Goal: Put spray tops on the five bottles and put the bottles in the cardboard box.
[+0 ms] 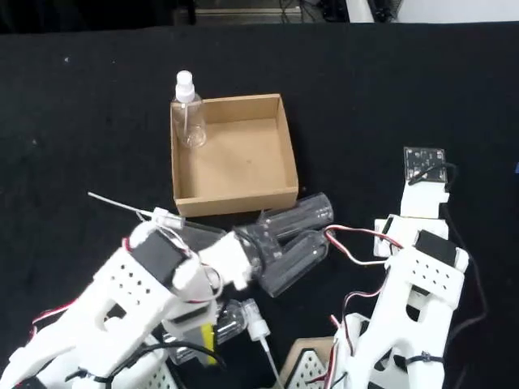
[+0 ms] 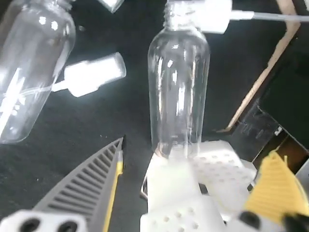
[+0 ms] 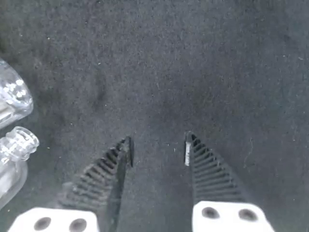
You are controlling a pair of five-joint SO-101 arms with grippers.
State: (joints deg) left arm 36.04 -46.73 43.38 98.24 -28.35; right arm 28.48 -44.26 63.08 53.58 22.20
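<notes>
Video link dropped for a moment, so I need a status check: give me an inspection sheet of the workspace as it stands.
Surface: black cloth, flat.
Job's things: cardboard box holds one upright capped bottle; three lying bottles in front of it; another bottle lies at the left gripper, spray top at its neck; loose spray top on the cloth.
Clutter: cardboard piece at the front edge.
Grippers: left gripper open, either side of that bottle's base; right gripper open over bare cloth.
Cables: servo wires loose by the right arm.
Surroundings: equipment and cables beyond the back edge of the cloth.
</notes>
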